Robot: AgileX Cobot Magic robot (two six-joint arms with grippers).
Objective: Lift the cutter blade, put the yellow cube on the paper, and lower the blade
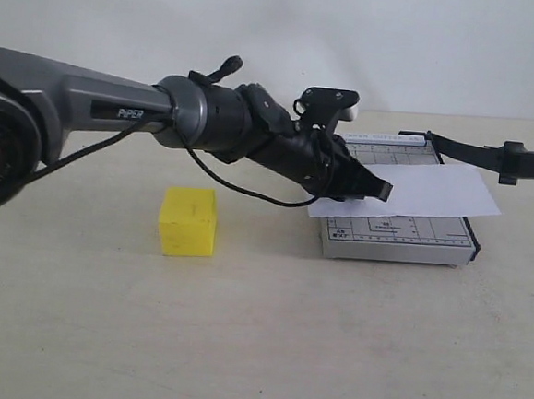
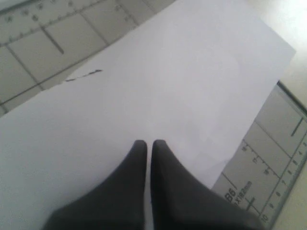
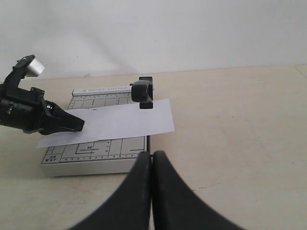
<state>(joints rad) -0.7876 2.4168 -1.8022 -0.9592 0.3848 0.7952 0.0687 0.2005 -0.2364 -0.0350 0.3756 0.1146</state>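
Status: step 1 looks done. The cutter blade [image 1: 479,151] is seen raised, angled up from its hinge at the back of the trimmer board [image 1: 398,239] and running out to the right edge of the exterior frame. Its handle end [image 3: 142,91] is not gripped by anything in view.

Step 2 not done. The yellow cube [image 1: 188,221] is sat on the table [image 1: 255,346], left of centre in the exterior frame. It is well apart from the board and held by nothing. The paper [image 1: 439,193] is laid skewed across the board, overhanging at both ends, with nothing on it.

Left gripper [image 1: 381,189]: fingers brought together, nothing seen between them, tips moving over the paper's left end at mid-frame. Contact with the sheet cannot be told.

Right gripper [image 3: 152,155]: fingers brought together and empty, kept back from the board on its blade side. It is not picked out in the exterior frame.

Left to do, as judged: cube to be picked, set on the paper, then the blade lowered.

Writing:
- "PiPER" is read on the left arm link [image 1: 135,112].
- "B6" is read on the board grid [image 2: 229,194], beside ruler ticks.
- A header strip [image 3: 103,90] at the board's back edge carries print, possibly "PAPER CUTTER", too blurred to confirm.
- Other grid labels are too small to read.
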